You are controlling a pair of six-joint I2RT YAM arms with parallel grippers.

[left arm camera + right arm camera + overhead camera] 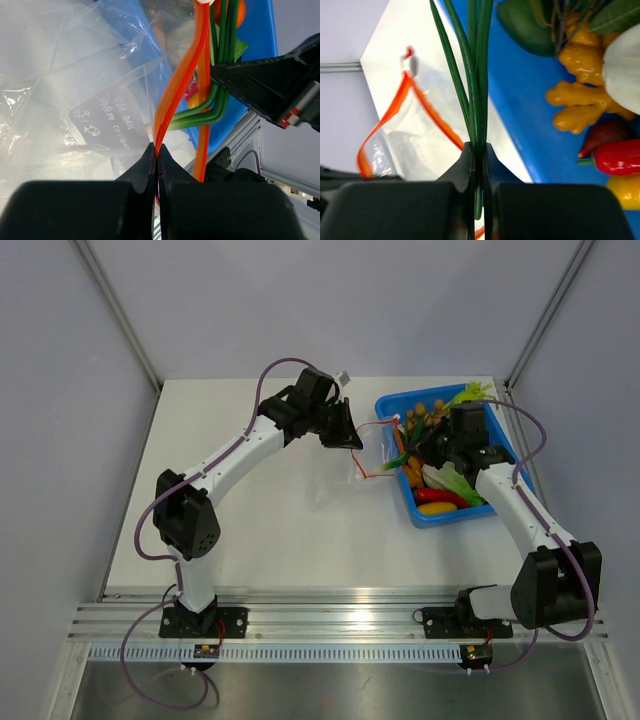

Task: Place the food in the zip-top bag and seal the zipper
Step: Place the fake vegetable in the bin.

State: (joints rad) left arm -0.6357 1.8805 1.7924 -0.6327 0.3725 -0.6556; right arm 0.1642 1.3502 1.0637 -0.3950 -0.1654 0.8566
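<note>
The clear zip-top bag (372, 462) hangs over the white table just left of the blue bin (457, 517). My left gripper (350, 437) is shut on the bag's orange-red zipper strip (172, 95), pinched between the jaws (158, 149), and holds the mouth open. My right gripper (428, 448) is shut on the green onions (476, 75), clamped at their stems (479, 146), beside the bag mouth (415, 95). In the left wrist view the onions (220, 95) hang next to the strip, with the right gripper's finger (270, 85) behind them. The other food is in the bin.
The blue bin (530, 105) holds yellow knobbly pieces (575, 95), a red pepper (615, 156), a white piece (622, 67) and a dark green piece (525, 25). An aluminium rail (330, 622) runs along the near table edge. Grey walls enclose the table.
</note>
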